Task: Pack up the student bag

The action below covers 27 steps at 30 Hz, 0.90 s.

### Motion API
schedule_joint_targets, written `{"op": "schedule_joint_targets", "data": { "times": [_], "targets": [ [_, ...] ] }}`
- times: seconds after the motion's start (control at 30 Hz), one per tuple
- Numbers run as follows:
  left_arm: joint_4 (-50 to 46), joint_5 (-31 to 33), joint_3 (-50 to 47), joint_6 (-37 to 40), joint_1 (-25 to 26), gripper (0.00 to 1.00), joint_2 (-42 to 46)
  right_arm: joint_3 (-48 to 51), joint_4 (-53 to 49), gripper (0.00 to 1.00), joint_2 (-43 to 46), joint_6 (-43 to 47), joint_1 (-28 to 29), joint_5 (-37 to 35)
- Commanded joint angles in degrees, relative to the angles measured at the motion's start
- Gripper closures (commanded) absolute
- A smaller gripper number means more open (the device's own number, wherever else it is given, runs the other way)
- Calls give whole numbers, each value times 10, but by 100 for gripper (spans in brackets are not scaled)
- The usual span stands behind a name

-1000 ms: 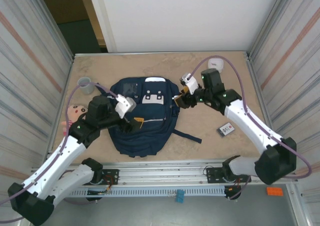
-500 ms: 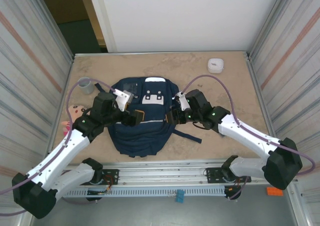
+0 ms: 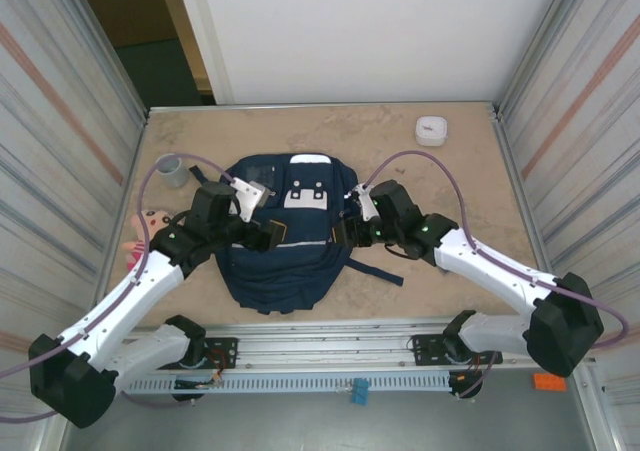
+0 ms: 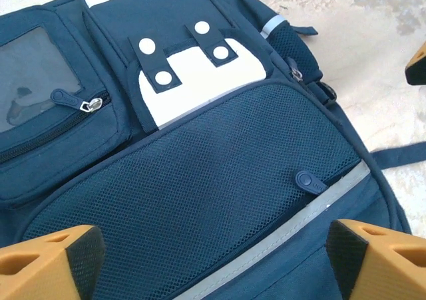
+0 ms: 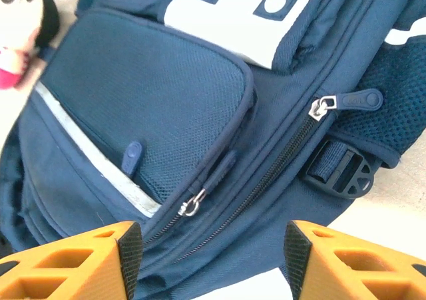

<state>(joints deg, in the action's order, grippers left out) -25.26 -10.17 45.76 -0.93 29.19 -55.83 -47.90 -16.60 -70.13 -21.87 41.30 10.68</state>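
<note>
Student bag (image 3: 285, 261) lies flat on the table (image 3: 450, 191), centre-front, with its top end toward the arm bases. In the top view, far left, a grey cup (image 3: 172, 169) stands well apart and a pink-white plush toy (image 3: 135, 251) sits beside the bag's left edge. Left gripper (image 3: 272, 234) is over the front pocket, fingers wide apart, nothing between. Its wrist view adds the mesh pocket (image 4: 200, 180), zipper pull (image 4: 306, 180), pale stripe (image 4: 313, 220) and white snap patch (image 4: 200, 74). Right gripper (image 3: 345, 233) is at the bag's right edge, fingers apart, empty. Its wrist view adds a side zipper pull (image 5: 343, 102) and black buckle (image 5: 343, 170). A white round container (image 3: 431, 130) sits at rear right.
</note>
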Motion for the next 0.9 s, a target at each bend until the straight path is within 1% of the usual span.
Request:
{"op": "schedule_joint_targets", "data": {
  "times": [0.0, 0.03, 0.1, 0.17, 0.2, 0.27, 0.33, 0.37, 0.47, 0.57, 0.67, 0.8, 0.83, 0.87],
  "targets": [
    [4, -10, 14, 69, -4, 12, 6, -33, -38, 41, -30, 73, -2, 29],
    [3, -31, 11, 97, -4, 13, 8, -41, -46, 40, -39, 74, -10, 46],
    [-15, -75, 8, 171, -4, 15, 13, -60, -50, 40, -59, 66, -32, 114],
    [-30, -89, 6, 237, -4, 18, 15, -72, -46, 41, -77, 39, -48, 160],
    [-41, -94, 4, 276, -4, 19, 14, -80, -50, 43, -89, 16, -53, 168],
    [-62, -101, -2, 357, -3, 21, 12, -103, -79, 47, -114, -47, -57, 159],
    [-74, -106, -13, 419, -2, 20, 12, -122, -109, 50, -133, -126, -52, 151],
    [-74, -106, -18, 439, -2, 20, 13, -121, -106, 51, -136, -164, -42, 153],
    [-74, -105, -28, 479, -2, 19, 14, -117, -85, 51, -139, -245, -6, 142],
    [-80, -108, -33, 510, -2, 19, 13, -128, -86, 50, -158, -283, 7, 134],
    [-86, -122, -35, 544, -2, 20, 17, -160, -121, 52, -185, -290, 10, 97],
    [-81, -127, -36, 545, -2, 21, 23, -193, -146, 53, -225, -283, 18, 57],
    [-80, -128, -36, 543, -2, 21, 25, -200, -151, 57, -235, -280, 20, 48],
    [-77, -129, -38, 542, -2, 21, 27, -207, -154, 65, -242, -278, 21, 43]
  ]
}}
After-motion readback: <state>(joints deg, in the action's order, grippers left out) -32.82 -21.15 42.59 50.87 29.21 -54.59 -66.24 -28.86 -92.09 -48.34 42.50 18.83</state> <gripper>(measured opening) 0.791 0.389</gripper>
